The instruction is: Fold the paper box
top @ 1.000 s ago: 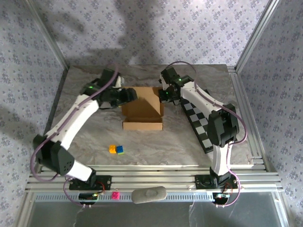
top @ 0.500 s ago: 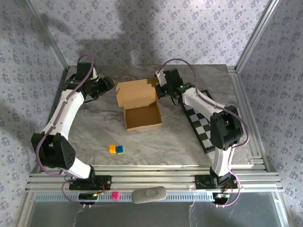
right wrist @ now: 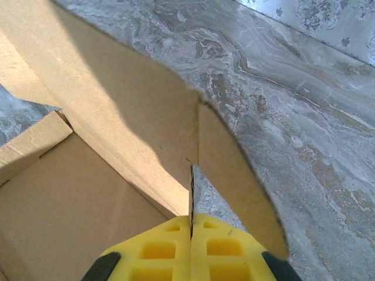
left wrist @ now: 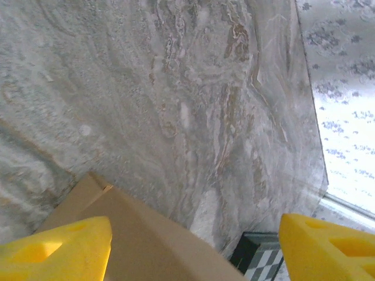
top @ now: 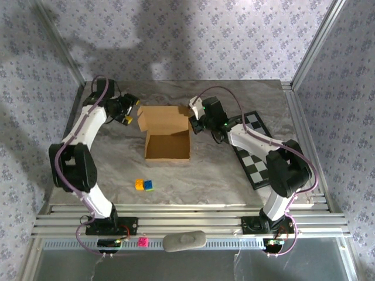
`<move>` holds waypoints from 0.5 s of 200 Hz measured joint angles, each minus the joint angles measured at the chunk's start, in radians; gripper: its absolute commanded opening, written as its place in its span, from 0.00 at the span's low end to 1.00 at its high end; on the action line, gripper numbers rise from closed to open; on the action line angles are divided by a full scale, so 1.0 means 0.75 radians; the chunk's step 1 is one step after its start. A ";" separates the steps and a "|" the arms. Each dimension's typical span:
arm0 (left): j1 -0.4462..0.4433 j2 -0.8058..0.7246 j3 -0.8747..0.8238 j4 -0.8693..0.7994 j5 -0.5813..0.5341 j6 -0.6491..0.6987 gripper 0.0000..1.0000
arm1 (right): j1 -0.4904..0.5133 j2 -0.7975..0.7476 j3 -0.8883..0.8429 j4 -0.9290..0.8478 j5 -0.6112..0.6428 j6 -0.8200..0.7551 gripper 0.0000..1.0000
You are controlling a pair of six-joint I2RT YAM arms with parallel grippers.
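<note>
The marbled table (top: pixel 234 96) carries the paper box (top: pixel 168 146) midway between its left and right edges, somewhat toward the far edge. The box is a shallow open tray with its lid panel raised on the far side. A checkerboard (top: pixel 258 158) lies slantwise by the right edge. The right gripper (top: pixel 194 122) is closed, pinching a thin cardboard edge at the box's far right corner. The left gripper (top: pixel 130 111) stands wide open and holds nothing, just beside the lid's left edge. The step in hand looks like bringing the lid or its side flaps over. It should go best if the right pinch anchors the box while the left closes near the crease, then both swing evenly about the hinge so the tray does not slide. Two small blocks (top: pixel 144 185) toward the near edge lie well apart from the work. I cannot tell whether the left yellow fingers (left wrist: pixel 58 249) touch the cardboard, exactly which flap the right one pinches, or how steeply the lid tilts.
</note>
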 measured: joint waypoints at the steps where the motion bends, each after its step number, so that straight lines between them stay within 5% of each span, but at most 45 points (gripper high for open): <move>1: -0.001 0.009 0.005 0.002 0.002 -0.003 0.73 | 0.000 0.001 0.000 0.001 0.000 -0.001 0.00; 100: -0.083 0.130 0.014 0.152 0.196 -0.208 0.65 | 0.013 0.007 0.008 -0.001 0.014 0.001 0.00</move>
